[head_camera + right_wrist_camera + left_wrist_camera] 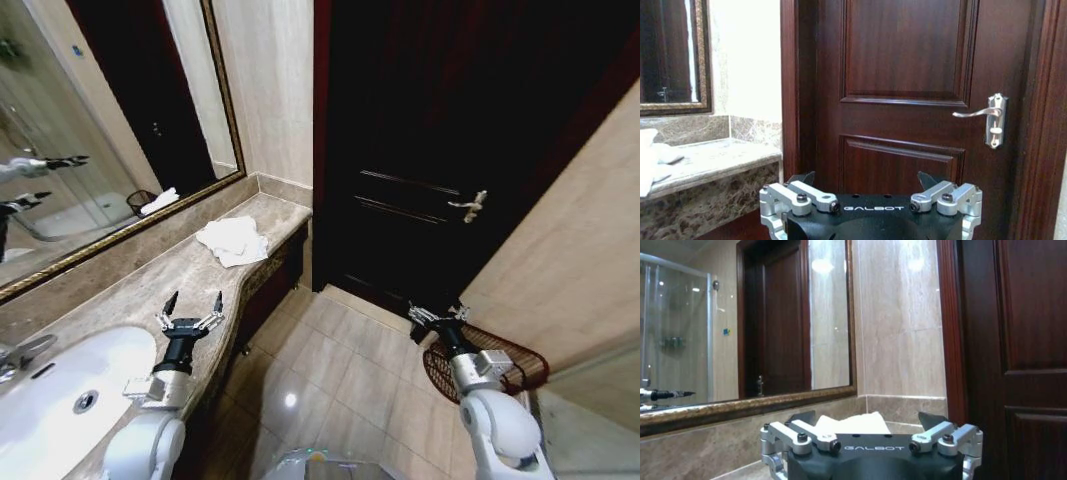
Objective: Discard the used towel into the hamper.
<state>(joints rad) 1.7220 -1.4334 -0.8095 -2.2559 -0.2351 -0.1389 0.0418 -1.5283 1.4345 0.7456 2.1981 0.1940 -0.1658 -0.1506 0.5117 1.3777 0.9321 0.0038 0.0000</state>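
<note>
The used towel (233, 240), white and crumpled, lies on the marble counter (150, 285) near its far end by the wall corner. My left gripper (193, 302) hovers open over the counter's front edge, short of the towel, with nothing between its fingers. In the left wrist view the towel (852, 424) shows just beyond the open left gripper (867, 419). The hamper (497, 364), a reddish-brown openwork basket, stands on the floor at the right. My right gripper (438, 314) is open and empty well above the floor in front of the door. The right wrist view shows the right gripper (867, 177) facing the door, with the towel's edge (649, 161) off to one side.
A white sink (60, 395) with a faucet (20, 352) is set in the counter close to me. A framed mirror (90, 130) runs along the wall behind it. A dark wooden door (450, 150) with a metal handle (468, 206) stands ahead. Tiled floor (340, 370) lies between counter and hamper.
</note>
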